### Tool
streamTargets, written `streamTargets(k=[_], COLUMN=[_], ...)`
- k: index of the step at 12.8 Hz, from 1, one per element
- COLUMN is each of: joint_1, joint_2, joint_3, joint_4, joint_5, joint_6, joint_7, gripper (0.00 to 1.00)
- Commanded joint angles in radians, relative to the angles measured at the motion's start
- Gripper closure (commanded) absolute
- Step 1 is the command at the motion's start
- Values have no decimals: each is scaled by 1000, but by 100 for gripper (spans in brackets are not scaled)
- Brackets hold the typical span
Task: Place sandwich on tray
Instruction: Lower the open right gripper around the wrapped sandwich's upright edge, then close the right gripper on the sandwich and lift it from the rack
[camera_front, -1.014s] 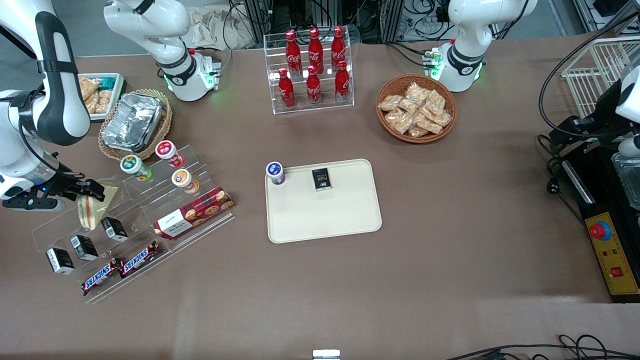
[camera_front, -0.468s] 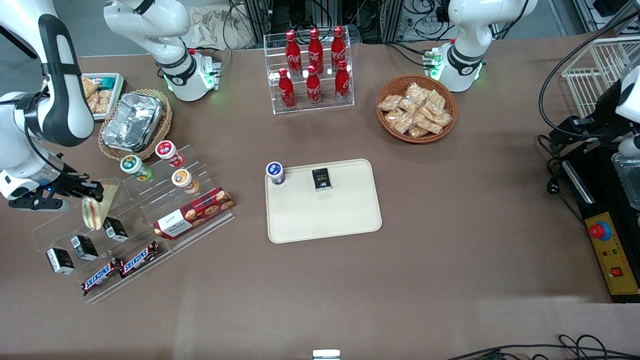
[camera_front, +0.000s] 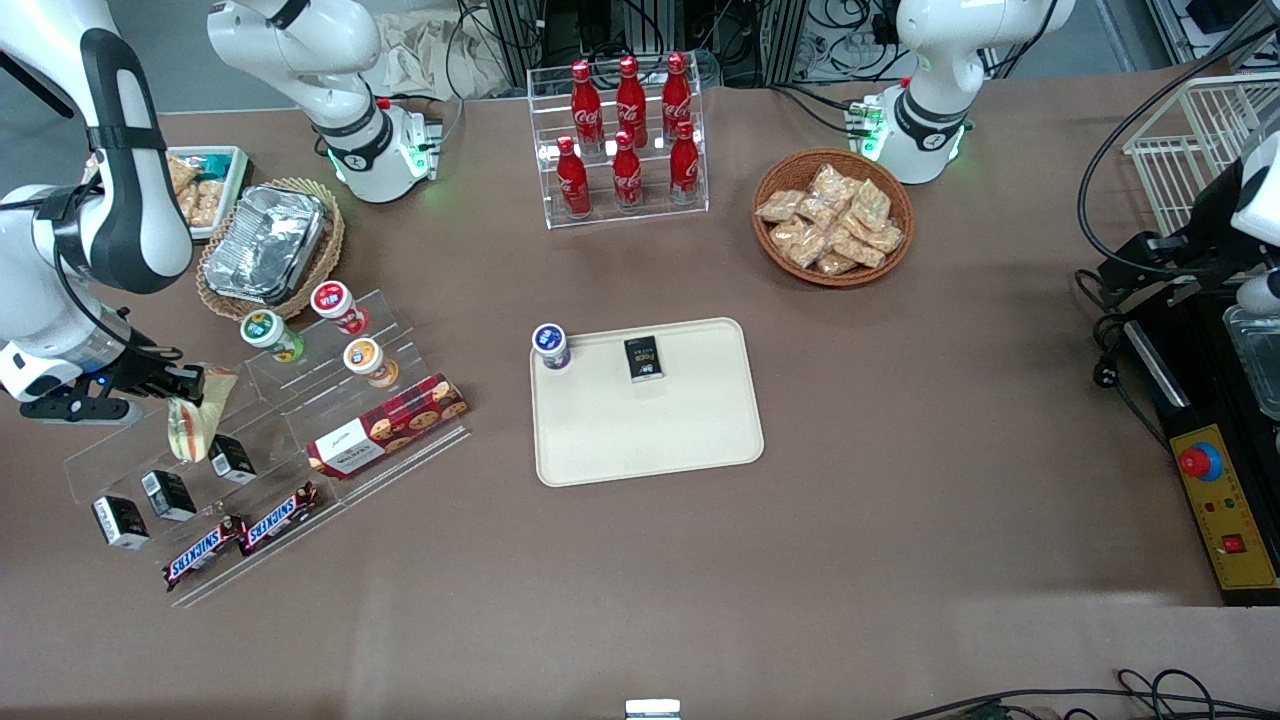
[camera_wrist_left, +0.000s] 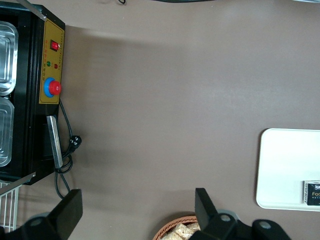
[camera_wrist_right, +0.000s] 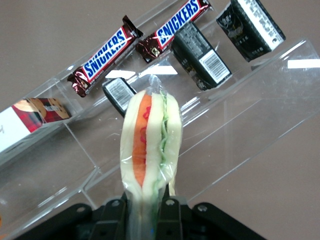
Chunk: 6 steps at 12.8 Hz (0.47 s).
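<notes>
tool (camera_wrist_right: 146, 207) pinching plastic-wrapped wedge sandwich (camera_wrist_right: 149, 140)

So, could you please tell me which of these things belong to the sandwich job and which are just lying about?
Belongs to the job:
- sandwich, clamped in the gripper on the clear stepped shelf
- tray

Just lying about:
- Snickers bars
- Coca-Cola bottles
- wicker basket of snack packets
- cookie box

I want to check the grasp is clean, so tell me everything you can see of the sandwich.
The sandwich is a wedge of pale bread with an orange layer and a green leafy layer, wrapped in clear plastic. It stands on edge, the gripper shut on one end. It is still on the clear stepped shelf, beside the small black boxes, far from the tray.
</notes>
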Motion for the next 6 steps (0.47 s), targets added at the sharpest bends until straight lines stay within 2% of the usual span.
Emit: streamTargets(k=[1,3,6], joint_1=[30,35,99], joint_2=[-11,-9,-30], joint_3=[-1,1,5], joint_4=[48,89,138], joint_5=[-5,-12,-12], joint_6=[3,3,2], joint_7=[-25,-125,-162], gripper=[100,100,100])
